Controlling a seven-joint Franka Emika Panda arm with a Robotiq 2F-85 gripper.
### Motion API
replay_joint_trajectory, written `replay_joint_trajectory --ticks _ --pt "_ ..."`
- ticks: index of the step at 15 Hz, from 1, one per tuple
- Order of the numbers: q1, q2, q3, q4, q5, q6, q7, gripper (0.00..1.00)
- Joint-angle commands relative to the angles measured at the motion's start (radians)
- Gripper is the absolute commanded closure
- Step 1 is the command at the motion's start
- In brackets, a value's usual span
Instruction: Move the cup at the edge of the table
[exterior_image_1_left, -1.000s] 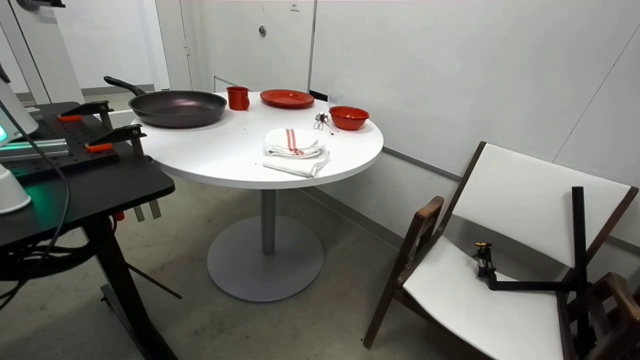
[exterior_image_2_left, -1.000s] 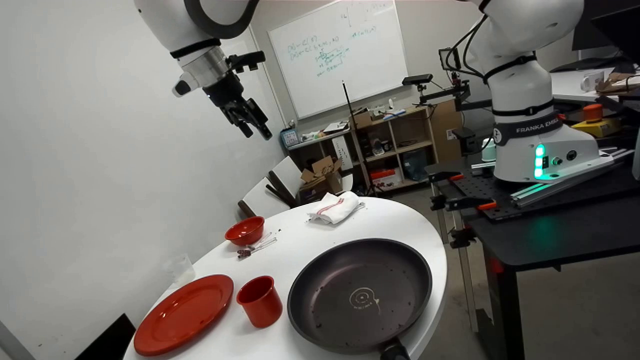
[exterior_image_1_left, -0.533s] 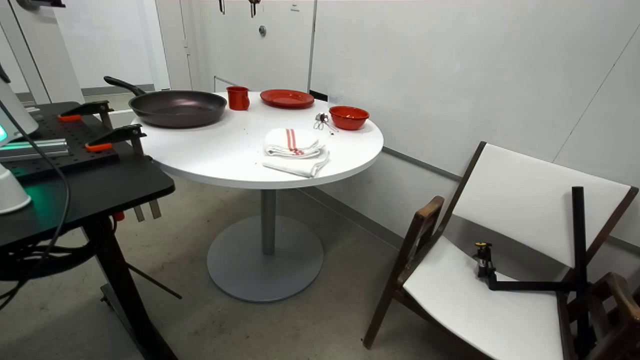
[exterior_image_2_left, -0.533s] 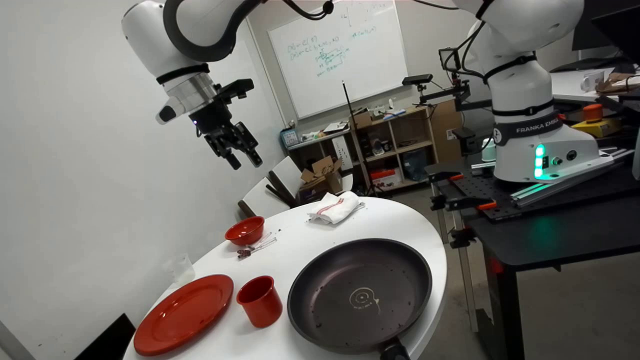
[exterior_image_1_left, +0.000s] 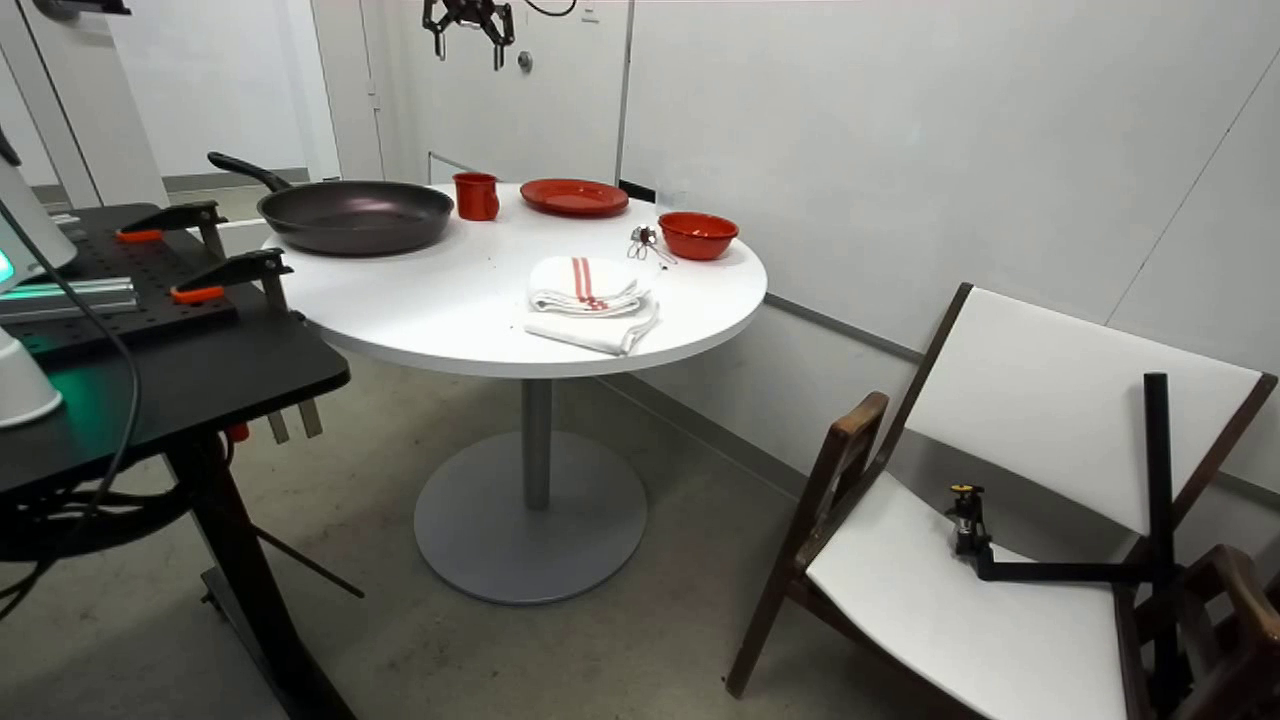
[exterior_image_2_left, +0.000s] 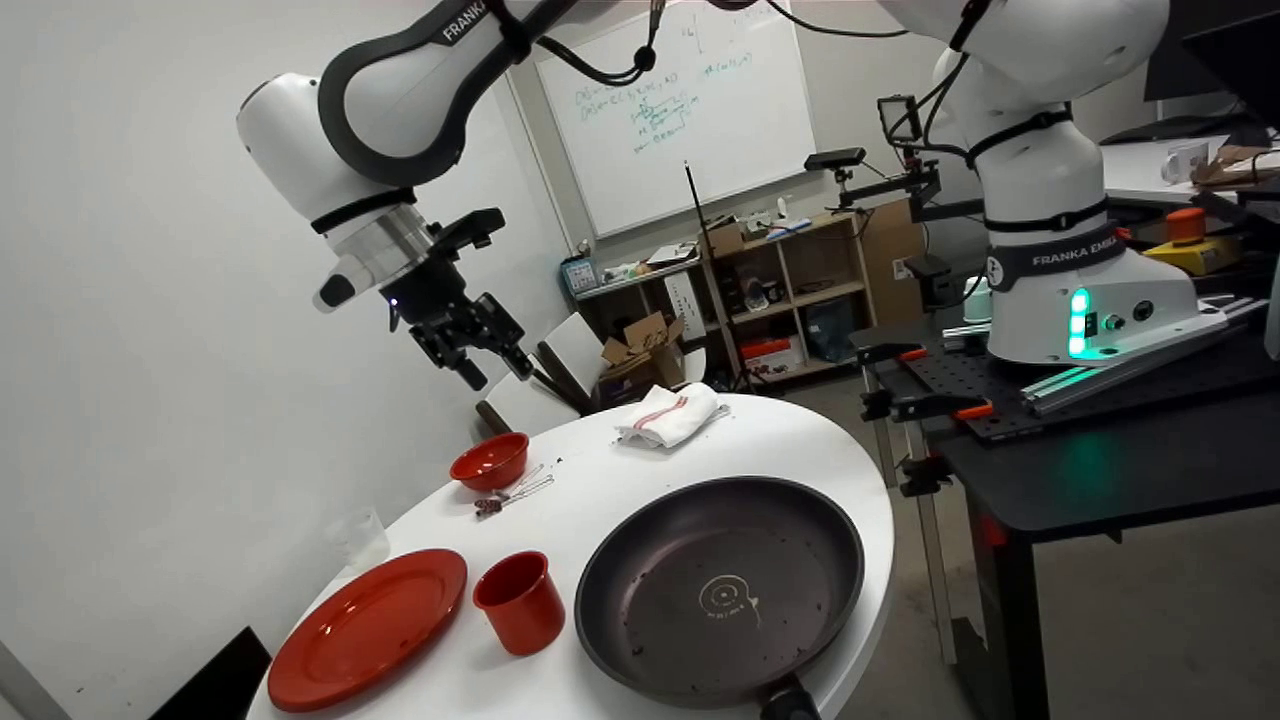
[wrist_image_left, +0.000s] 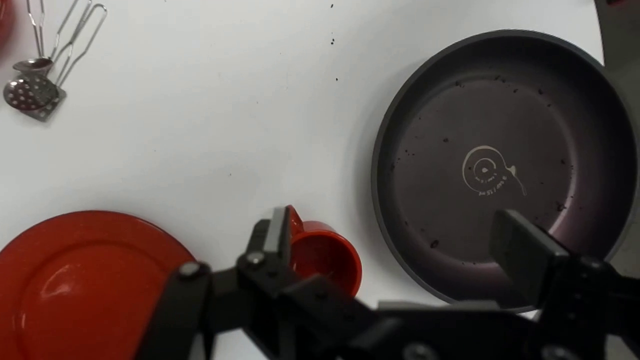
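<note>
Round and white-topped on its grey pedestal (exterior_image_1_left: 537, 440), the table (exterior_image_1_left: 420, 320) stood beside a pale wall (exterior_image_1_left: 900, 150); on it, between the wide black frying pan (exterior_image_2_left: 720, 590) and the flat red plate (exterior_image_2_left: 370, 630), I saw the small red cylindrical mug (exterior_image_2_left: 526, 612), upright, long axis vertical, handle (wrist_image_left: 295, 221) pointing towards the table's middle; above hung the black two-fingered gripper (exterior_image_2_left: 498, 372), spread wide, gripping nothing.

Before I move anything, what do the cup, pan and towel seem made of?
Cup: glossy, perhaps ceramic or enamelled metal, by its shine. Pan: satin, probably coated metal, by its dark sheen. Towel: matte cloth, perhaps cotton, by its soft folds.
</note>
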Motion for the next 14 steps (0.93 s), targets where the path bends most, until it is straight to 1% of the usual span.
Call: replay_joint_trajectory --ticks 1,5,14 --pt "0.009 0.001 -0.010 0.007 0.006 -0.005 -0.003 0.00" --pt "0.008 0.000 -0.010 0.013 0.006 -0.009 -0.005 0.00" --pt "-0.012 0.171 0.003 0.140 0.023 0.122 -0.196 0.00"
